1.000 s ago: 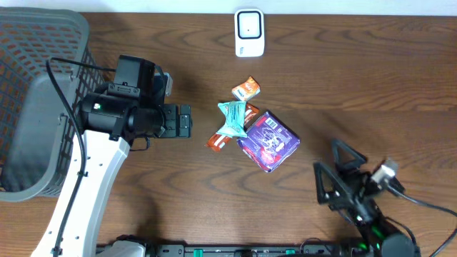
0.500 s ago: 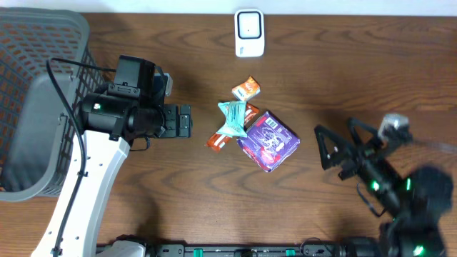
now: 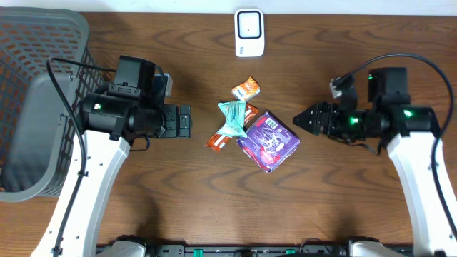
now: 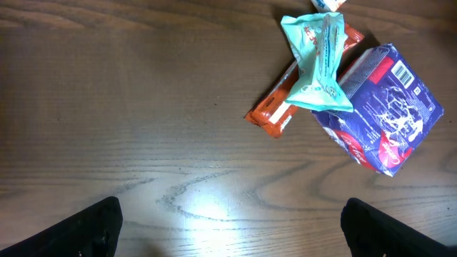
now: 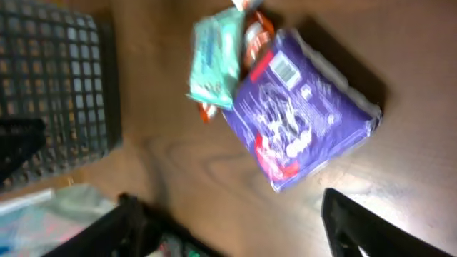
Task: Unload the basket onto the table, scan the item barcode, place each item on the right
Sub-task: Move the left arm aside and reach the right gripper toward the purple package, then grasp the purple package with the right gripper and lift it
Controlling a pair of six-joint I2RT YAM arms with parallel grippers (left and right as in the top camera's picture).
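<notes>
A purple packet [image 3: 268, 140] lies mid-table, and a white barcode label shows near one corner of the purple packet [image 5: 303, 114] in the right wrist view. A teal packet [image 3: 233, 117] rests across an orange-red bar [image 3: 219, 139], beside a small orange packet [image 3: 245, 88]. The white scanner [image 3: 249, 33] stands at the far edge. My right gripper [image 3: 303, 119] hovers just right of the purple packet, pointing at it; the right gripper [image 5: 235, 235] is open and holds nothing. My left gripper [image 3: 187, 121] is open and empty, left of the pile. From the left wrist, the left gripper [image 4: 228, 235] has the purple packet [image 4: 382, 118] ahead and to the right.
A dark mesh basket [image 3: 36, 100] with a grey liner fills the left edge of the table. Bare wood lies between the left gripper and the pile, and along the front of the table.
My right arm has swung up from the front right edge to just right of the purple packet, and its jaws look slightly narrower. The left arm and the items have not moved.
</notes>
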